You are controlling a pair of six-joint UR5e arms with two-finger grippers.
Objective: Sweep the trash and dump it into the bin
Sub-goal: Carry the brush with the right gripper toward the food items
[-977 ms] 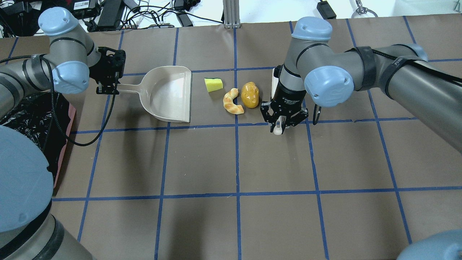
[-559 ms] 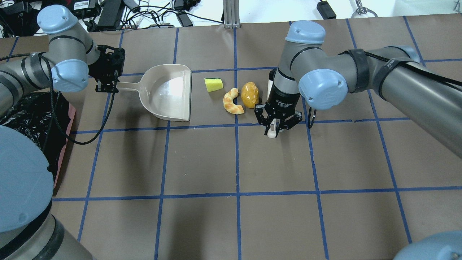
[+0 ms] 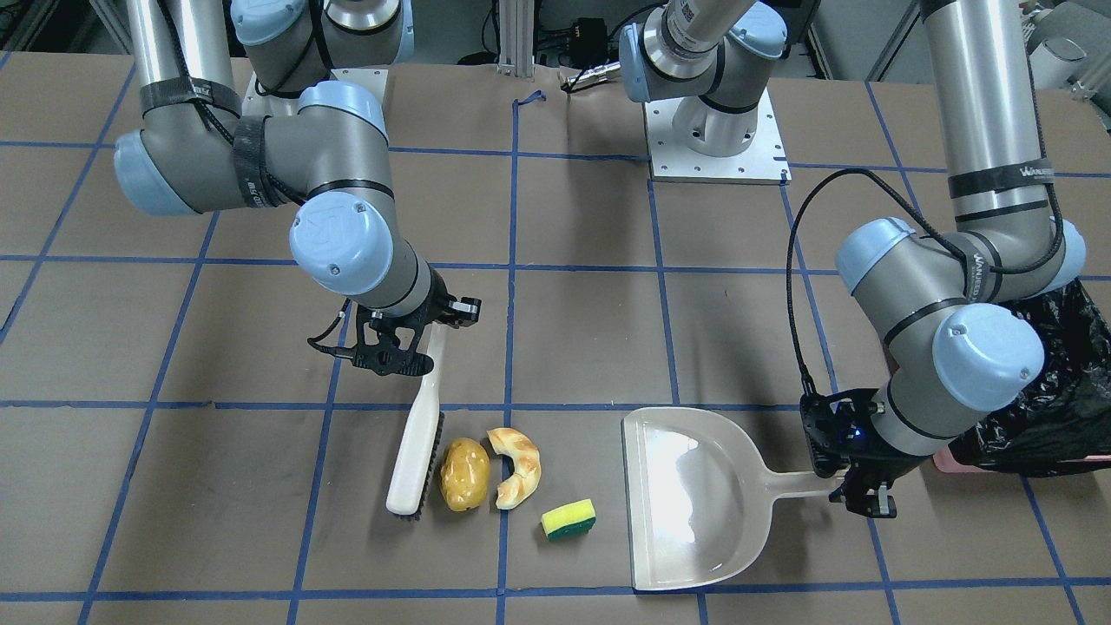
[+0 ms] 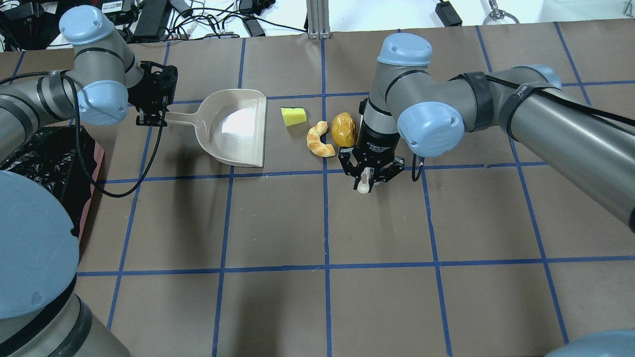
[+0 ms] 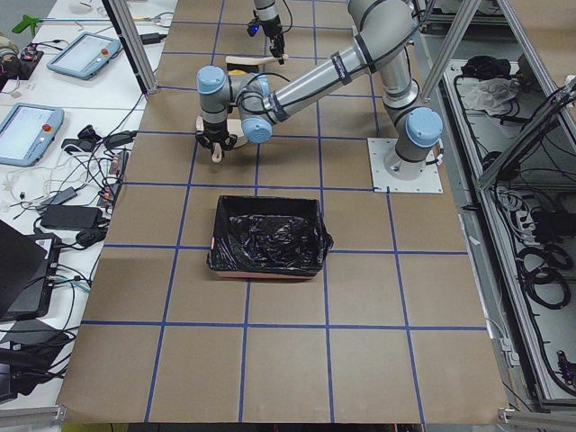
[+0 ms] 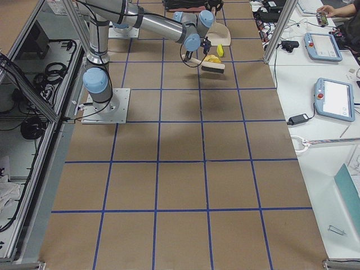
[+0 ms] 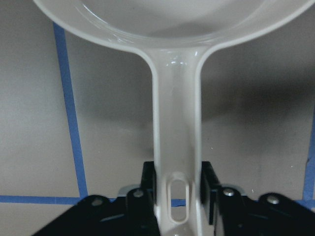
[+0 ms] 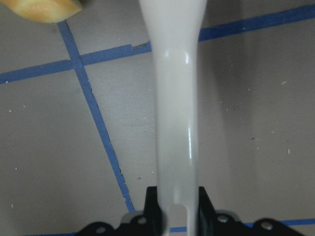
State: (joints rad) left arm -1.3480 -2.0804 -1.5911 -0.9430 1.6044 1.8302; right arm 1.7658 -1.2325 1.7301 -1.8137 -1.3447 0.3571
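The potato [image 3: 464,473], the croissant [image 3: 518,467] and the yellow-green sponge [image 3: 568,519] lie in a row on the table; they also show in the overhead view as potato [image 4: 344,130], croissant [image 4: 320,140] and sponge [image 4: 293,116]. My right gripper [image 4: 369,171] is shut on the handle of a white brush [image 3: 418,443], whose bristles rest right beside the potato. My left gripper [image 4: 151,116] is shut on the handle [image 7: 176,147] of the beige dustpan [image 4: 233,129], whose open edge faces the sponge. The bin [image 5: 267,236], pink with a black bag, stands behind the left arm.
The table is covered in brown paper with a blue tape grid. Cables and power supplies [image 4: 198,20] lie beyond the far edge. The arm bases [image 3: 716,130] stand at the robot's side. A corner of the croissant [image 8: 47,9] shows in the right wrist view.
My right gripper has moved left with the brush, up to the potato. My left gripper has shifted the dustpan slightly right, towards the sponge. The trash has not moved.
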